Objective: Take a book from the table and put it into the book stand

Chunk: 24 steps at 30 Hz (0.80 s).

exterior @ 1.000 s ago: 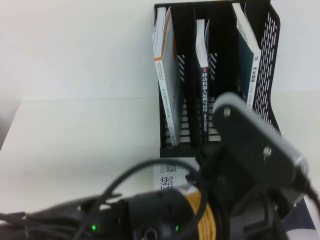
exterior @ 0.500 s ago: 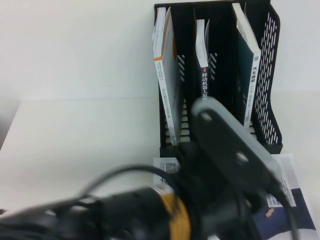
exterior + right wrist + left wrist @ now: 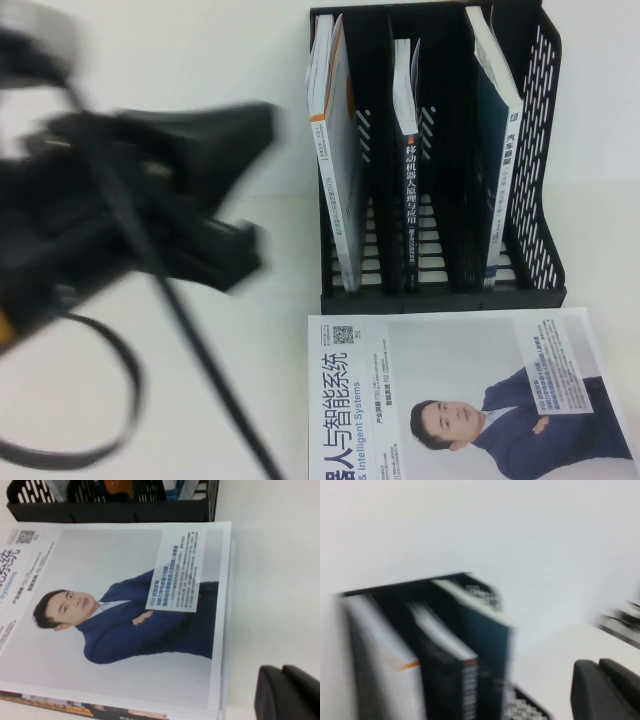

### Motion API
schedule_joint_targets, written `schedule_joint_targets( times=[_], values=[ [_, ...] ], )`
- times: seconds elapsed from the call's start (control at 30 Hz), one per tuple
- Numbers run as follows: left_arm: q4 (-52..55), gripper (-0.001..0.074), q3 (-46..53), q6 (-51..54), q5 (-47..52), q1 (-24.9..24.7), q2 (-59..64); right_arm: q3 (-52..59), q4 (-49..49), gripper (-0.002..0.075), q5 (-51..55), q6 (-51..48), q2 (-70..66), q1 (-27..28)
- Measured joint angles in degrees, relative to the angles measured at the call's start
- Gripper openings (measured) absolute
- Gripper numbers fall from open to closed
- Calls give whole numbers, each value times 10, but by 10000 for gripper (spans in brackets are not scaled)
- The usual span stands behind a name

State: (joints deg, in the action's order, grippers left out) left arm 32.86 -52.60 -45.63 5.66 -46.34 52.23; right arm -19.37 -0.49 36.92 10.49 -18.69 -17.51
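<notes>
The book (image 3: 497, 150), teal-covered with a white spine, stands upright in the right slot of the black book stand (image 3: 540, 230); it also shows in the left wrist view (image 3: 487, 645). My left arm (image 3: 170, 200) is a blurred dark mass raised at the left, apart from the stand. My left gripper (image 3: 600, 667) is shut and empty, off to the side of the stand (image 3: 520, 707). My right gripper (image 3: 282, 672) is shut and empty, low over the white table (image 3: 275, 580) beside the blue-suit book. It is out of the high view.
A white and orange book (image 3: 335, 160) fills the left slot and a black-spined book (image 3: 408, 170) the middle slot. The book with a man in a blue suit (image 3: 470, 400) lies flat in front of the stand, also in the right wrist view (image 3: 120, 615).
My left arm has swung from the lower middle up and to the left, uncovering the blue-suit book on the table. The books in the stand have not moved.
</notes>
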Motion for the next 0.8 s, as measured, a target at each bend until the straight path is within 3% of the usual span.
schedule_joint_targets(
  times=[0.27, 0.8],
  values=[
    [-11, -2, 137, -44, -2, 143, -125, 0, 0, -4, 1, 0, 0, 0],
    [-12, -2, 455, -128, -57, 449, -498, 0, 0, -4, 2, 0, 0, 0]
  ],
)
